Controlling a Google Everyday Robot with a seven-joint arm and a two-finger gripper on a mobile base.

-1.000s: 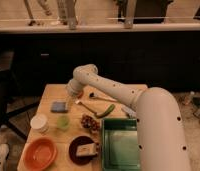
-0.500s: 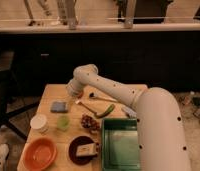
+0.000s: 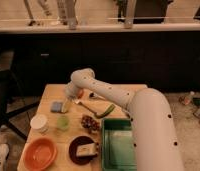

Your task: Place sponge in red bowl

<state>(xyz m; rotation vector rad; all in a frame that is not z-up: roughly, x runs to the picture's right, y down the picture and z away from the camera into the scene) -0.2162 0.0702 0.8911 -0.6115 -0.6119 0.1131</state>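
Gripper (image 3: 68,103) is down low over the left half of the wooden table (image 3: 52,92), fingers spread wide with nothing between them. Sponge (image 3: 57,106) lies flat just beside the gripper on the side toward the table's left edge. Can't tell if they touch. A strip of bare wood separates the sponge from that edge.

Red bowl (image 3: 40,153) is well apart from the gripper, toward the camera and a bit left, at the table's front-left corner. Its rim is close to the left edge, and nothing is in it.

Between gripper and bowl:
- white round container (image 3: 39,122), near the left edge
- small green cup (image 3: 63,122), straight in front of the gripper
- narrow gap of bare wood between the two

Other side of the gripper is crowded:
- pale utensil (image 3: 83,104)
- long green vegetable (image 3: 107,111)
- dark reddish cluster (image 3: 89,122)
- green tray (image 3: 118,145)
- dark plate (image 3: 73,150) with a pale block on it, just beside the bowl

Open wood lies behind the gripper, toward the table's far edge.
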